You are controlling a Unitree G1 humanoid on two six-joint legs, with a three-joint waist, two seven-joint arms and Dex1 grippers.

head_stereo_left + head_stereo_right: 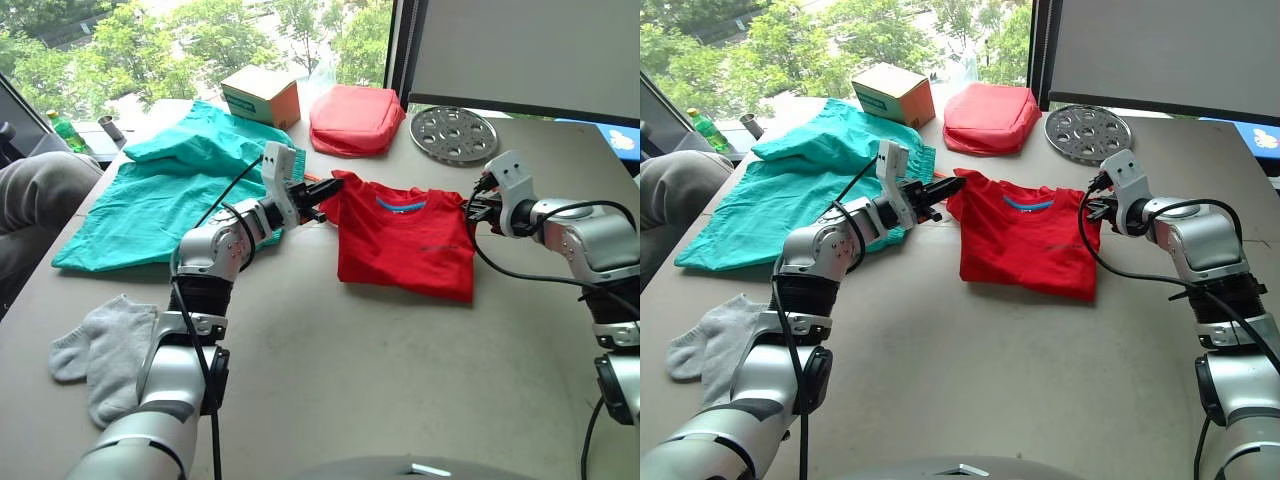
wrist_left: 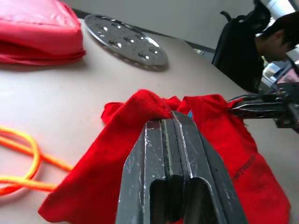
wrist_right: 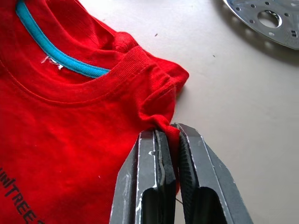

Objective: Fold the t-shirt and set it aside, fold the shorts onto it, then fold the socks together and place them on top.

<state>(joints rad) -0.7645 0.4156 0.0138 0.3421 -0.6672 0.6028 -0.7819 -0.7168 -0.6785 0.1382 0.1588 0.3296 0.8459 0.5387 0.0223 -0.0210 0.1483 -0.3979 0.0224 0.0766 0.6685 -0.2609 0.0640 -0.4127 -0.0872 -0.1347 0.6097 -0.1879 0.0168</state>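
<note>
Grey table by a window, trees outside. Left gripper and right gripper each pinch a top shoulder corner of the t-shirt, which lies mid-table with its sleeves apparently tucked in. Lift both corners level, keep the cloth taut, carry them toward the hem evenly. Shorts lie to the left, socks near left. Sleeve tuck and hem underside can't be checked; drawstring partly cut off.

t-shirt lies right of shorts, behind socks.
</note>
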